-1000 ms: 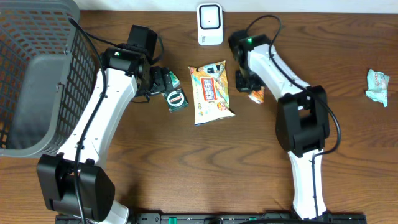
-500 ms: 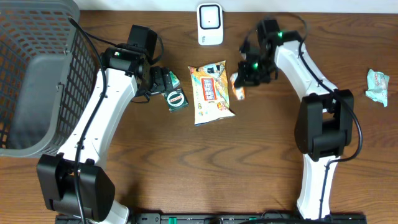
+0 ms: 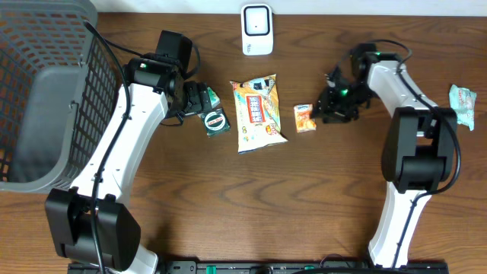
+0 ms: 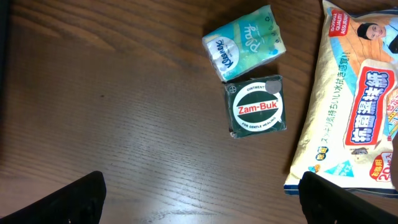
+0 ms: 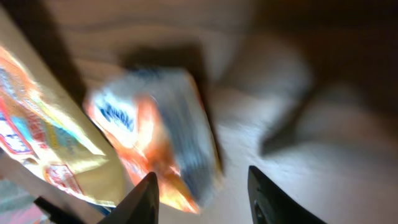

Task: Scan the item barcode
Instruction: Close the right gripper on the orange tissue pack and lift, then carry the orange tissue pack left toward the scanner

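My right gripper (image 3: pixel 333 106) sits just beside the small orange packet (image 3: pixel 305 118). The packet lies on the wooden table (image 3: pixel 304 198) between that gripper and a wet-wipes pack (image 3: pixel 259 113), below and to the right of the white barcode scanner (image 3: pixel 257 29). The blurred right wrist view adds that my 2 fingers (image 5: pixel 147 196) stand parted, the packet loose ahead of their tips, nothing clamped. My left gripper (image 4: pixel 199 186) is spread wide and empty. Its wrist view reads the green Zam-Buk box (image 4: pixel 257 107) just beside a teal Kleenex tissue pack (image 4: pixel 245 42), lettering too small overhead. Only the overhead view shows the grey basket (image 3: pixel 46 91) at left and 1 pale green packet (image 3: pixel 462 103) at far right.
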